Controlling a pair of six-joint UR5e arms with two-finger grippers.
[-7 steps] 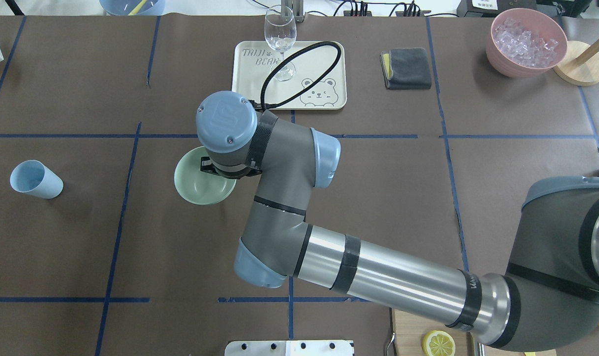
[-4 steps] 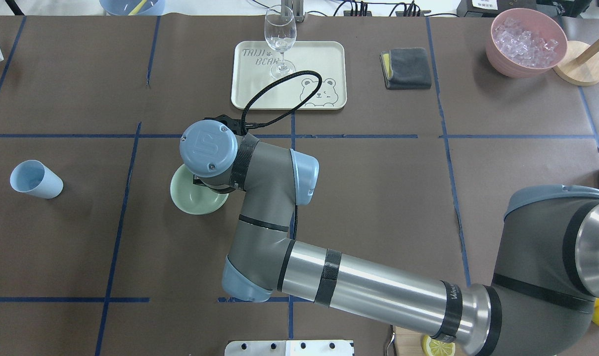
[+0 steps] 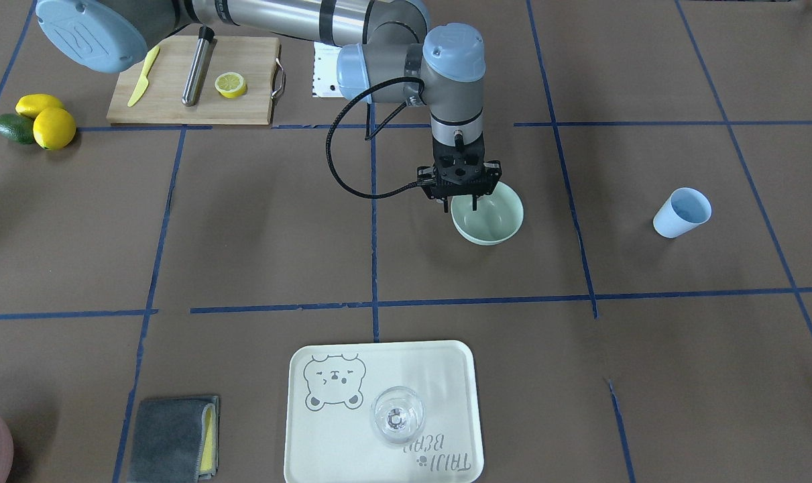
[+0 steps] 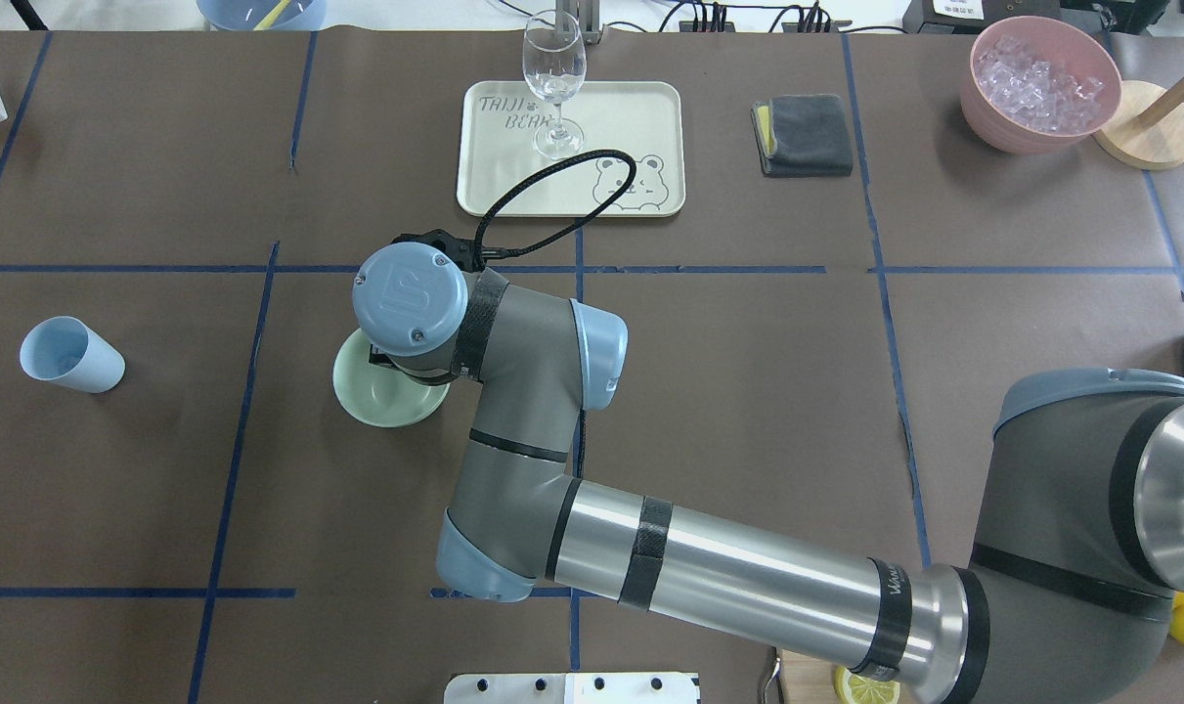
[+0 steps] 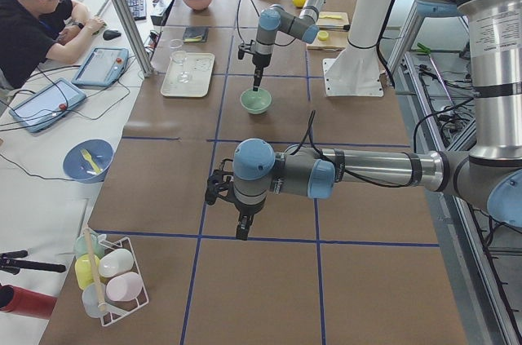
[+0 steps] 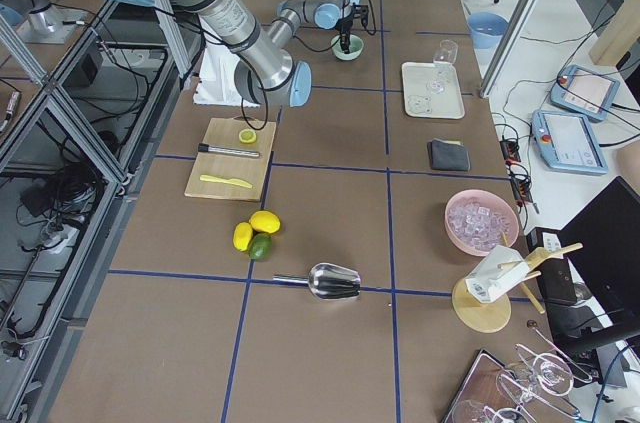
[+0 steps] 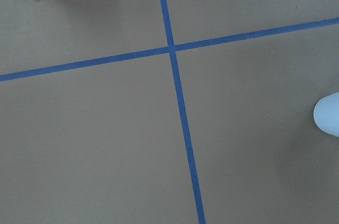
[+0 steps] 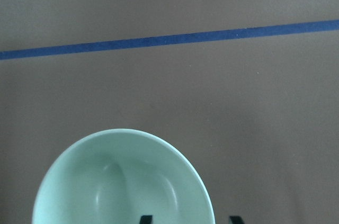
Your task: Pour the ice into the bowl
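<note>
right arm (image 4: 709, 567): brushed silver tubes, dark grey joints, black bands | joint caps (image 4: 411, 293): pale blue, round, embossed logo, small screws | cable (image 3: 329, 147): thin, black, looping off the wrist | right gripper (image 3: 460, 206): black body, two slim black jaws | left arm (image 5: 367, 170): same silver, grey and pale blue
</note>
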